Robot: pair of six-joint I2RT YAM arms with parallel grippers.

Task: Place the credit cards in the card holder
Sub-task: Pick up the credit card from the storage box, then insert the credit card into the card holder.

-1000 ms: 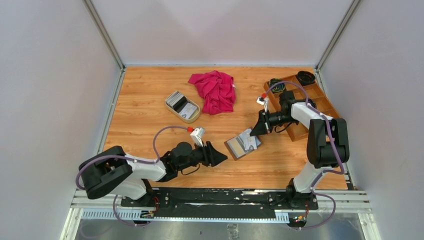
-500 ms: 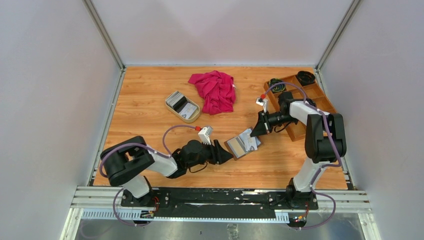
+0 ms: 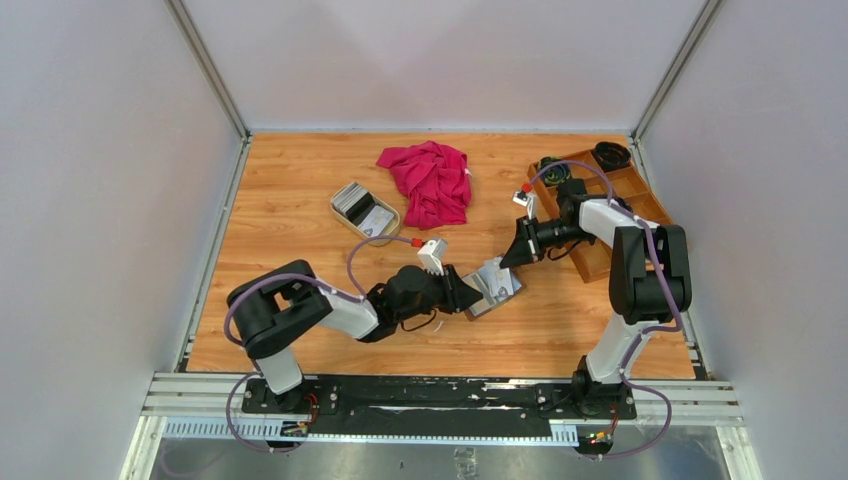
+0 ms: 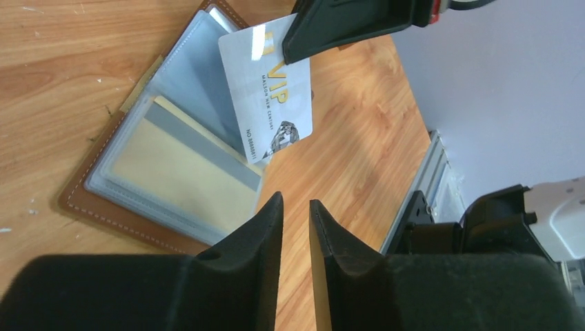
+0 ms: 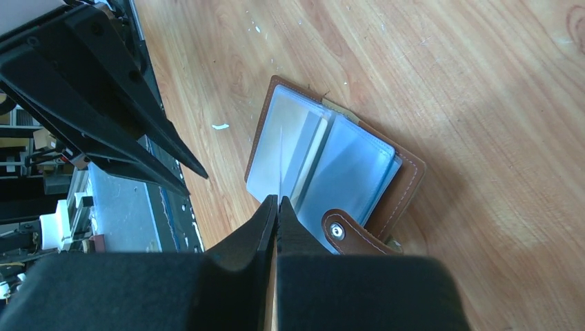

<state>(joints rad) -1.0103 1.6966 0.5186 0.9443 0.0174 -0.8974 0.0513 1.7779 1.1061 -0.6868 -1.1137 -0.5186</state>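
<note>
The brown leather card holder lies open on the table, its clear sleeves up and its snap tab toward the right arm. One sleeve holds a yellow card. My right gripper is shut on a white VIP credit card and holds it tilted over the holder's sleeves. In the right wrist view the card shows edge-on ahead of the gripper. My left gripper is at the holder's near-left edge. Its jaws stand a narrow gap apart with nothing between them. More credit cards lie in a beige dish.
The beige oval dish sits left of centre. A crumpled red cloth lies behind it. A wooden compartment tray with dark items stands at the right edge, beside the right arm.
My left arm has reached forward and to the right, bringing its gripper up to the holder's near edge. The right gripper with the card has barely moved.
</note>
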